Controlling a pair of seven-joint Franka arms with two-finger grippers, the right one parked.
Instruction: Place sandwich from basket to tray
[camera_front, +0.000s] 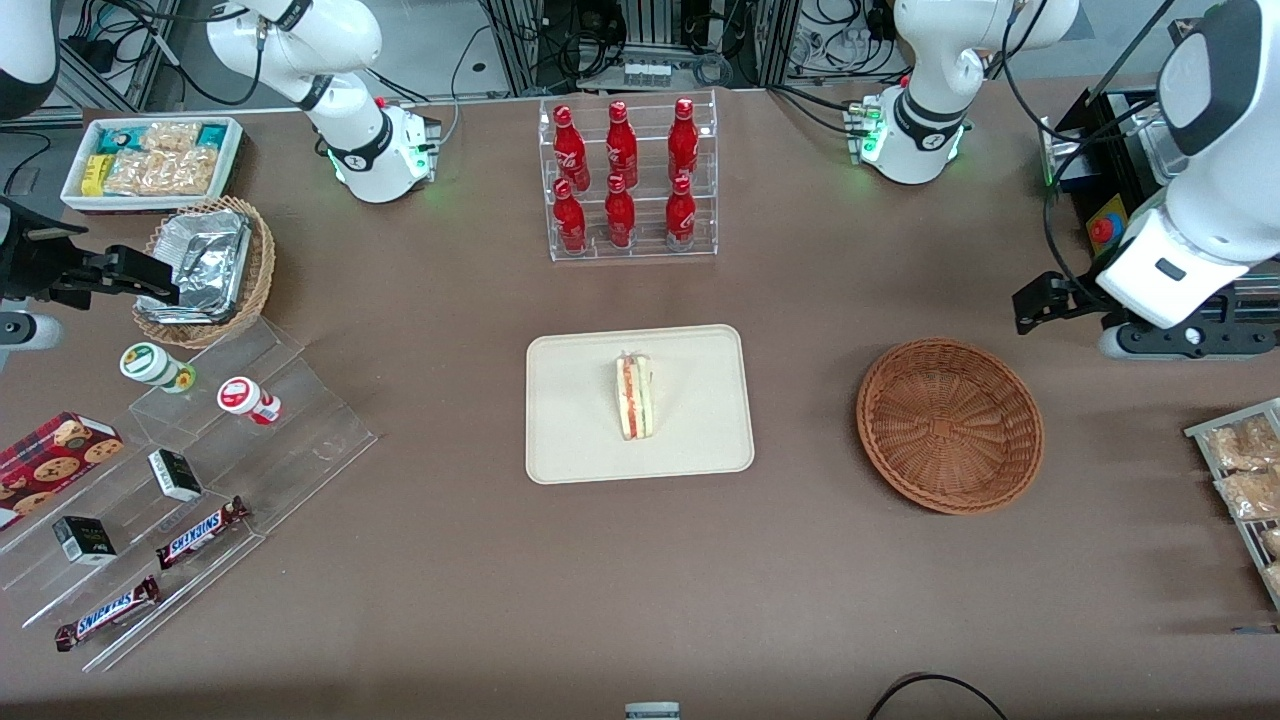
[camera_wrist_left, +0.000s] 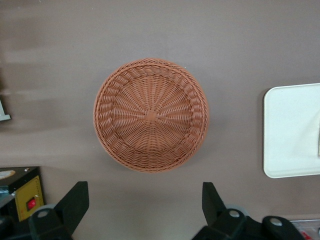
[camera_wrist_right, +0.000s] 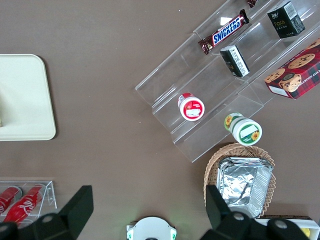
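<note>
Snickers bars (camera_front: 205, 532) sit nearest at lower left of the front frame. Mid-frame, tray (camera_front: 638, 403) holds the sandwich (camera_front: 635, 396) standing on its edge. Basket (camera_front: 949, 425) beside it is empty. Pincer (camera_wrist_left: 145, 205) hangs wide open above the counter (camera_front: 450, 560), gripping nothing.

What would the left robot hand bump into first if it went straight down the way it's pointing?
Probably the basket. The open gripper, empty, hangs above the table and points down into the empty wicker basket, though depth is hard to judge.
</note>
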